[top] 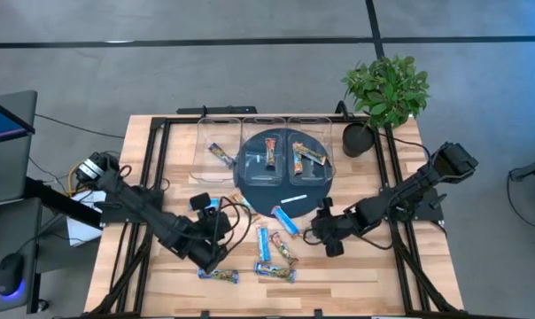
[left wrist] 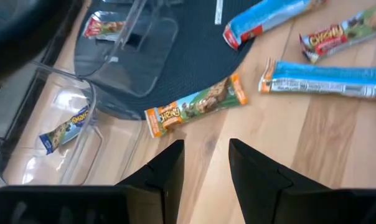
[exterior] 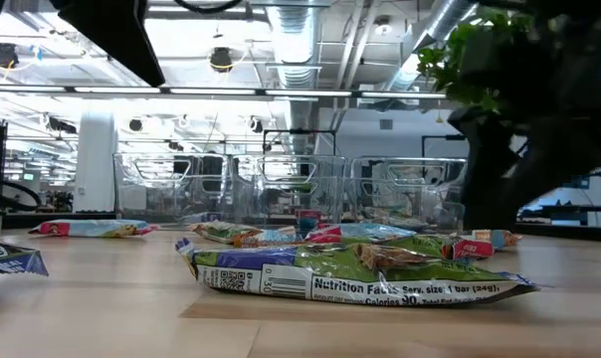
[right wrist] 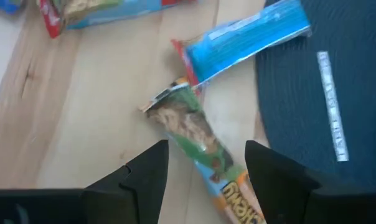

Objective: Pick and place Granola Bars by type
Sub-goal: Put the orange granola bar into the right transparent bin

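Observation:
Granola bars lie loose on the wooden table: blue ones [top: 263, 244] [top: 285, 219], red-dark ones [top: 285, 250] and orange-green ones [top: 275, 271]. Others sit in clear bins [top: 219, 152] [top: 272, 156] [top: 308, 158]. My left gripper [top: 219, 239] [left wrist: 205, 165] is open just short of an orange-green bar [left wrist: 194, 107], whose far end rests on the dark mat's edge. My right gripper [top: 325, 237] [right wrist: 206, 171] is open, one finger on each side of a green-orange bar [right wrist: 197, 140] lying flat on the wood. I see no touch.
A round dark mat [top: 281, 182] carries a thin white strip [top: 294, 198] [right wrist: 332, 106]. Three clear bins [top: 216, 120] line the far side. A potted plant [top: 384, 93] stands at the far right corner. A blue bar [right wrist: 244, 37] lies just beyond the right gripper.

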{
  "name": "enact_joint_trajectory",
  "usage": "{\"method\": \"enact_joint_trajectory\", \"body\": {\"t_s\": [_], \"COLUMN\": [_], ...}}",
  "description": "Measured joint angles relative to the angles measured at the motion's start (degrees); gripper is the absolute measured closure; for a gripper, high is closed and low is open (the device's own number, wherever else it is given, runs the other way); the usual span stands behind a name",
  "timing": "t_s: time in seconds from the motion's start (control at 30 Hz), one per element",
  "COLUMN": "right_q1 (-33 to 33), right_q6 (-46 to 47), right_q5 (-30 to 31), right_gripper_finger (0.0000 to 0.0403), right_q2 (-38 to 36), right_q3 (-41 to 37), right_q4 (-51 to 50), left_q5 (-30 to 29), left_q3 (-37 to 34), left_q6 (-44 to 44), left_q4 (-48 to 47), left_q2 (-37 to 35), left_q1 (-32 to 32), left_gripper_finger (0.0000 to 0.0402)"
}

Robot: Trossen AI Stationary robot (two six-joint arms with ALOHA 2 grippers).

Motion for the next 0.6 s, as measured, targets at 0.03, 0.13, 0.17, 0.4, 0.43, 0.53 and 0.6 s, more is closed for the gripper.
{"method": "enact_joint_trajectory", "body": {"t_s": [0.03, 0.13, 0.17, 0.4, 0.43, 0.53, 0.6], "right_q1": [0.05, 0.53, 0.57, -0.57, -0.57, -0.96, -1.21], "right_q6": [0.00, -0.73, -1.48, -4.09, -4.50, -5.60, -5.58], "right_q5": [-0.01, -0.02, 0.01, 0.08, 0.04, -1.33, -1.93], "right_gripper_finger": [0.0198, 0.0198, 0.0198, 0.0198, 0.0198, 0.0198, 0.0198], "right_q2": [0.00, 0.00, 0.00, 0.00, 0.00, 0.00, 0.00], "right_q3": [-0.18, -0.36, -0.36, -0.36, -0.40, -1.05, -1.10], "right_q4": [0.08, 0.25, 0.29, 1.09, 1.49, 3.19, 3.62], "left_q5": [-0.67, -1.26, -1.26, -3.05, -3.36, -3.93, -4.09], "left_q3": [0.00, 0.00, 0.00, 0.00, 0.00, 0.00, 0.00], "left_q6": [-0.64, -1.23, -1.32, -1.45, -1.45, -1.43, -1.43], "left_q4": [0.04, 0.06, 0.04, 0.06, 0.04, 0.06, 0.04], "left_q2": [0.00, 0.00, 0.00, 0.00, 0.00, 0.00, 0.00], "left_q1": [-0.27, -0.32, -0.26, 0.44, 0.42, 0.40, 0.36], "left_gripper_finger": [0.0281, 0.0281, 0.0281, 0.0281, 0.0281, 0.0281, 0.0281]}}
